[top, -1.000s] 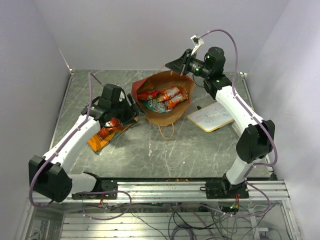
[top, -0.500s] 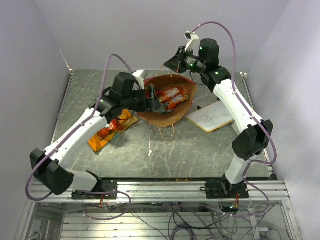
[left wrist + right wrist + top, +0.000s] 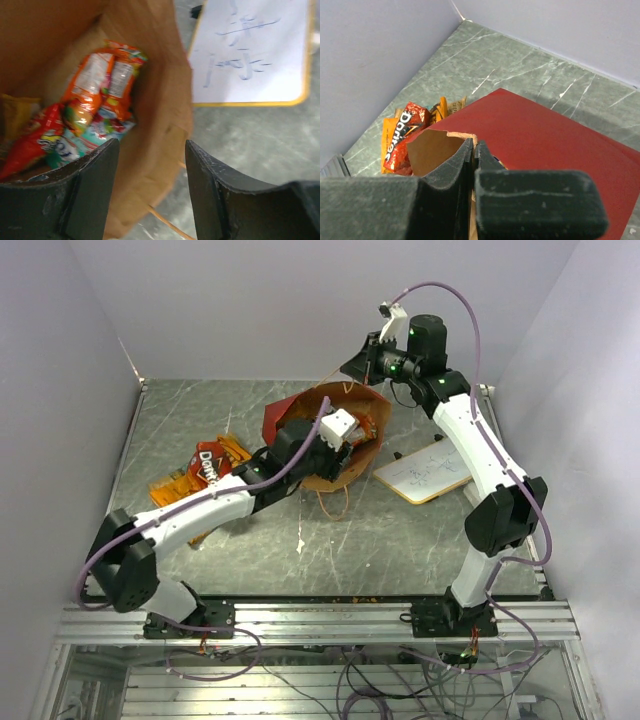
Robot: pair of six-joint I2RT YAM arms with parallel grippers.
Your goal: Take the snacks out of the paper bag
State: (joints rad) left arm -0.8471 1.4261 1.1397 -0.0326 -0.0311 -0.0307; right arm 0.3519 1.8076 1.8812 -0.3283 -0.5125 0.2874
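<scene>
The paper bag (image 3: 300, 472) stands mid-table, red outside (image 3: 535, 130), brown inside (image 3: 155, 100), mouth open upward. My right gripper (image 3: 475, 146) is shut on its upper rim and holds the mouth up; it shows at the back in the top view (image 3: 360, 368). My left gripper (image 3: 150, 150) is open and empty at the bag's mouth (image 3: 346, 438). Inside lie an orange packet (image 3: 100, 75), a teal-and-white packet (image 3: 75, 147) and a red packet (image 3: 27, 147). A red Doritos bag (image 3: 208, 462) and orange packets (image 3: 172, 487) lie on the table left of the bag.
A flat white wood-framed board (image 3: 425, 472) with blue marks lies right of the bag, also in the left wrist view (image 3: 250, 50). A twisted handle (image 3: 333, 502) trails from the bag toward the front. Grey walls close in the left, back and right.
My left arm swung right from the snack pile and reached into the bag's mouth, uncovering the Doritos bag. My right gripper kept its hold on the rim, almost still.
</scene>
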